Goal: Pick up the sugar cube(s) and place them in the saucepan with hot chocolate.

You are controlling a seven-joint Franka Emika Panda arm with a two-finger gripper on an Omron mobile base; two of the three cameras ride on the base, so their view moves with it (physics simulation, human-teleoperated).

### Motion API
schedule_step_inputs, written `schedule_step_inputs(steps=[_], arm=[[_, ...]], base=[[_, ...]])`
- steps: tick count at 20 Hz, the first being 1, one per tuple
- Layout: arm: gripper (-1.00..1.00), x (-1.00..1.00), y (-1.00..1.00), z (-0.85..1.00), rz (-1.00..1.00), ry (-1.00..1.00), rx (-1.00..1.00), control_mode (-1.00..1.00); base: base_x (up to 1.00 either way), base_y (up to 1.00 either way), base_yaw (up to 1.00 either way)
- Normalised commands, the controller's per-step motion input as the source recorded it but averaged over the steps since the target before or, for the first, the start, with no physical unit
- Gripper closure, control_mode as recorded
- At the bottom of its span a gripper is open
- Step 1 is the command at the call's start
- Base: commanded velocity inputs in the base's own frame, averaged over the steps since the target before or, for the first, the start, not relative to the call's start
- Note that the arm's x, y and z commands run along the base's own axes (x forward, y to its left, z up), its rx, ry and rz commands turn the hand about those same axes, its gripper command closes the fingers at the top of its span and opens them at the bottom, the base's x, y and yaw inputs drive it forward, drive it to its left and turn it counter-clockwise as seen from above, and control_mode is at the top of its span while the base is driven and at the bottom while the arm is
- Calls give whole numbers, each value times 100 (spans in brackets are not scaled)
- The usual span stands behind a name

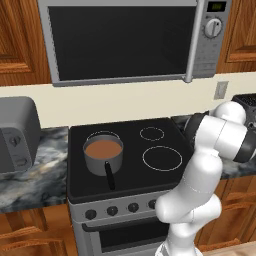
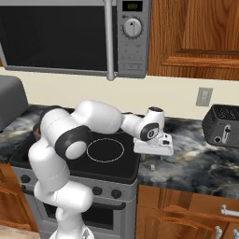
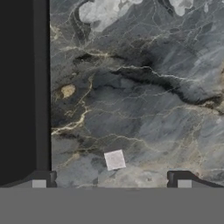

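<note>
A small whitish sugar cube (image 3: 114, 159) lies on the dark marbled counter (image 3: 144, 87) just right of the stove's edge. It also shows as a tiny white speck, the sugar cube (image 2: 152, 166), below the hand. My gripper (image 3: 111, 180) hangs above the counter, open, with the cube between and slightly ahead of its two fingertips (image 3: 43, 180), untouched. In the right base view the gripper (image 2: 157, 155) points down over the counter beside the stove. The grey saucepan (image 1: 104, 152) with brown liquid and a black handle stands on the stove's front left burner.
The black stovetop (image 1: 160, 157) has bare burners at its right. A microwave (image 1: 125, 40) hangs above the stove. A dark toaster (image 2: 223, 125) stands on the counter to the right, and a grey toaster (image 1: 17, 132) on the left.
</note>
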Motion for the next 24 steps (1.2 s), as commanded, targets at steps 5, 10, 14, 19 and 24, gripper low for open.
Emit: schedule_step_inputs(steps=[5, 10, 14, 19, 24], arm=[[-100, -18, 0, -4, 0, 0, 1, -100], [-100, -1, 0, -5, 0, 0, 0, -100], [-100, 0, 0, -12, 0, -1, 0, -100], [-100, 0, -2, -20, 0, -1, 0, -100], [-100, 0, -3, -14, 0, 0, 0, -100]], base=[[0, 0, 0], [0, 0, 0], [0, 0, 0], [0, 0, 0], [0, 0, 0]])
